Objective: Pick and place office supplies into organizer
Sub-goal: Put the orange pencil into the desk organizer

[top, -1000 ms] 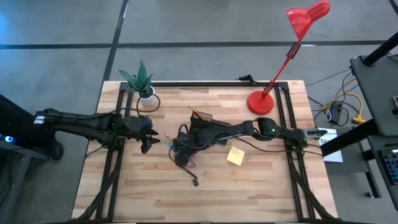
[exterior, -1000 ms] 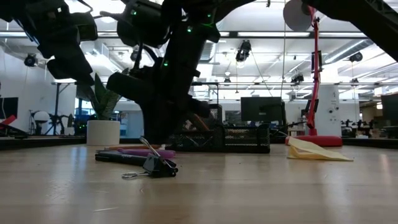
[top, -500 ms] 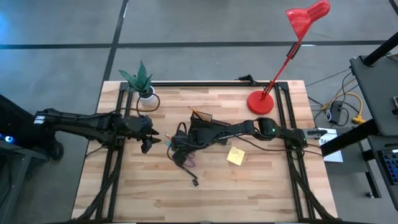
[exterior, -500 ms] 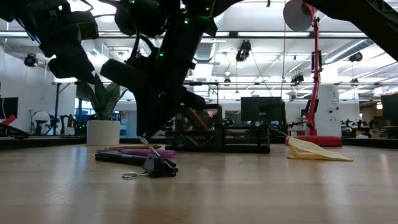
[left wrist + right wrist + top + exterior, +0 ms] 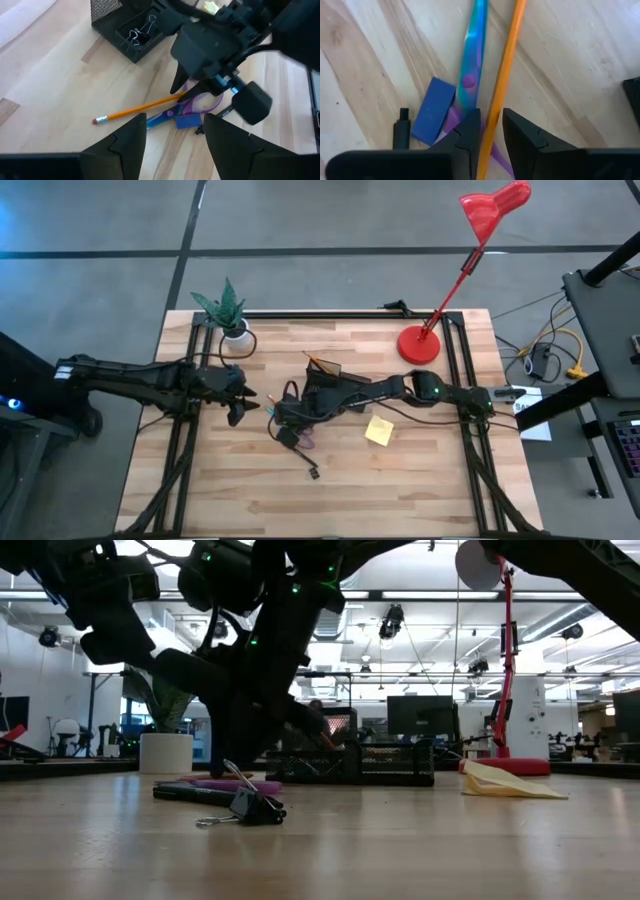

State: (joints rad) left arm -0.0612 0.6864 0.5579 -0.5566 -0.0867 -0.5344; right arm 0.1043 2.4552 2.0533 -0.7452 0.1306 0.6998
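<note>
Wooden bench: right pincer grasping the orange pencil beside scissors, seen by both wrist cameras; left pincer released.

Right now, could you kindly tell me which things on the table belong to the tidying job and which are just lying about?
Job: organizer, pencil, scissors, sticky pad, clip, blue block.
Lying about: lamp, plant pot.
</note>
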